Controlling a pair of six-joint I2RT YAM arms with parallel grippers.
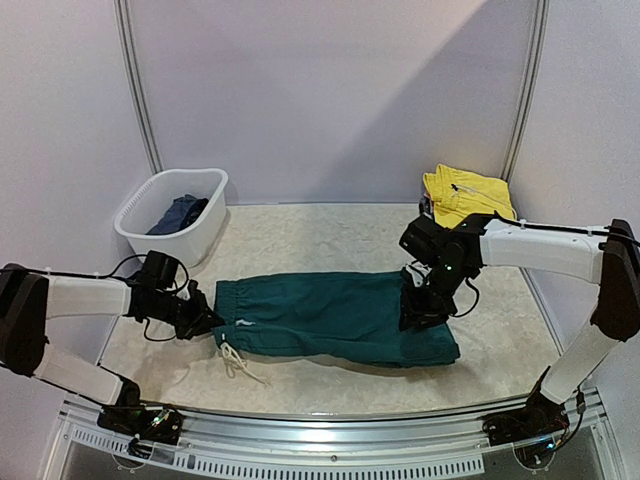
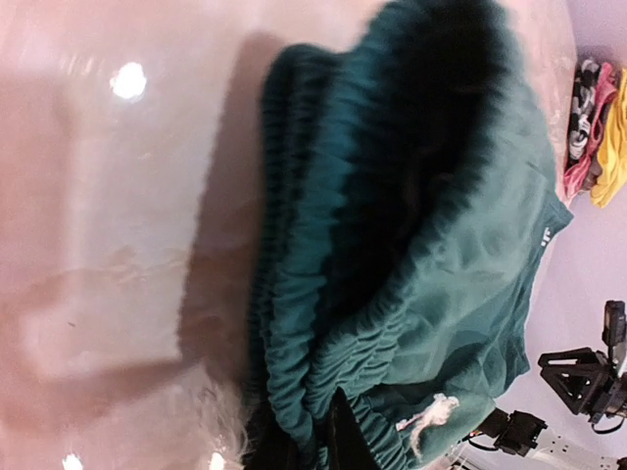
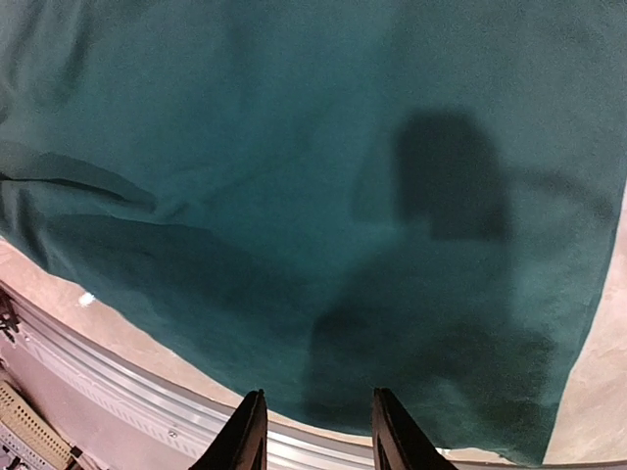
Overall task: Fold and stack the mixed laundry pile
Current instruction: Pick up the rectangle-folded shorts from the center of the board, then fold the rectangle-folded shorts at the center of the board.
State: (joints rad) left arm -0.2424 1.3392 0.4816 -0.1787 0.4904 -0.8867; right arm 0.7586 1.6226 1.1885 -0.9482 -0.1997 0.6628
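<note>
Dark teal shorts (image 1: 335,318) lie folded in half lengthwise across the middle of the table, with the waistband to the left and the white drawstring (image 1: 234,358) trailing toward the front. My left gripper (image 1: 203,320) is at the waistband's left edge. In the left wrist view it (image 2: 309,446) is shut on the gathered waistband (image 2: 323,382). My right gripper (image 1: 418,308) hovers over the right leg end of the shorts. In the right wrist view it (image 3: 316,436) is open and empty above the teal cloth (image 3: 294,176). The HORSES print is not in view.
A white plastic tub (image 1: 205,225) stands at the back left with a dark blue garment (image 1: 179,213) in it. A folded yellow garment (image 1: 465,192) lies at the back right, and shows in the left wrist view (image 2: 612,137). A metal rail (image 1: 330,452) runs along the front edge.
</note>
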